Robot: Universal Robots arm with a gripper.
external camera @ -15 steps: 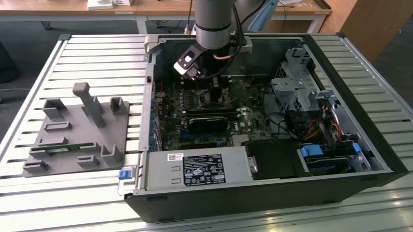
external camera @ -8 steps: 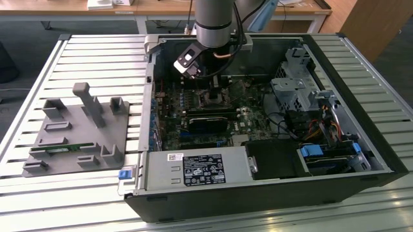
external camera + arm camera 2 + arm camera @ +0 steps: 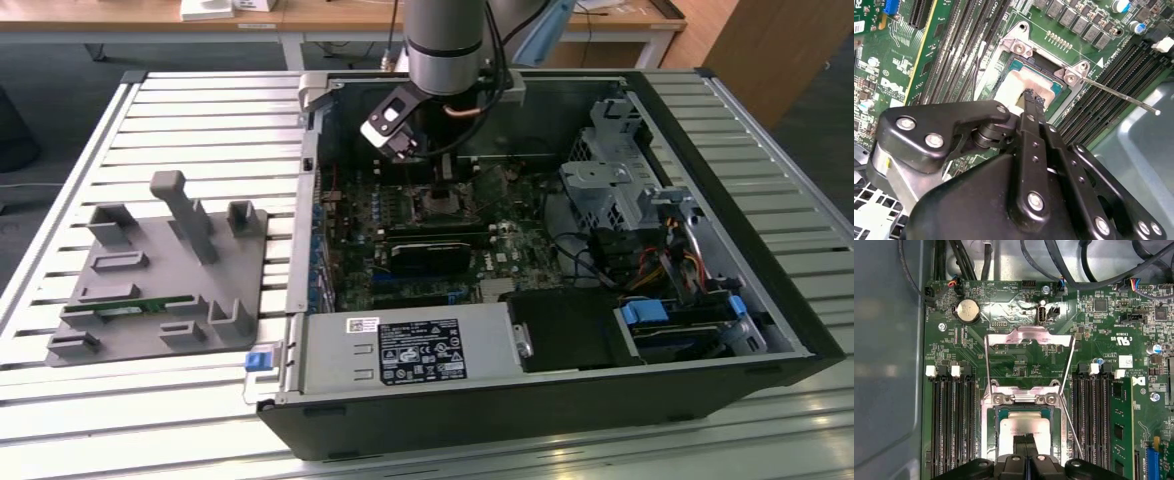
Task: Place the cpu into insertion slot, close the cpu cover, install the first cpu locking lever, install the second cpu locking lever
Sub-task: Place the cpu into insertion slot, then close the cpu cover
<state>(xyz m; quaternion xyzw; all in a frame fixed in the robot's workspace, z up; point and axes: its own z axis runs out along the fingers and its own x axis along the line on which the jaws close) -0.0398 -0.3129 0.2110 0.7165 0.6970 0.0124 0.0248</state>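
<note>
The cpu (image 3: 1024, 424) lies flat in the insertion slot (image 3: 995, 420), pale metal top up; in the second wrist view the cpu (image 3: 1013, 85) sits inside the slot's dark frame (image 3: 1055, 89). My gripper (image 3: 1033, 98) is shut, and its black tips rest on or just above the chip's top; the gripper (image 3: 1025, 440) hangs over the chip's near half. The cpu cover (image 3: 1029, 336) stands open behind the socket, hinged at the two-screw bracket. One thin locking lever (image 3: 1119, 97) sticks out sideways, unlatched. In the exterior view the gripper (image 3: 445, 182) reaches down into the case over the socket.
Long memory slots (image 3: 951, 425) flank the socket on both sides. A black card (image 3: 430, 255), the power supply (image 3: 407, 350) and a drive cage (image 3: 614, 185) crowd the open case. A grey fixture (image 3: 160, 270) holding a green stick (image 3: 131, 307) stands on the exterior view's left.
</note>
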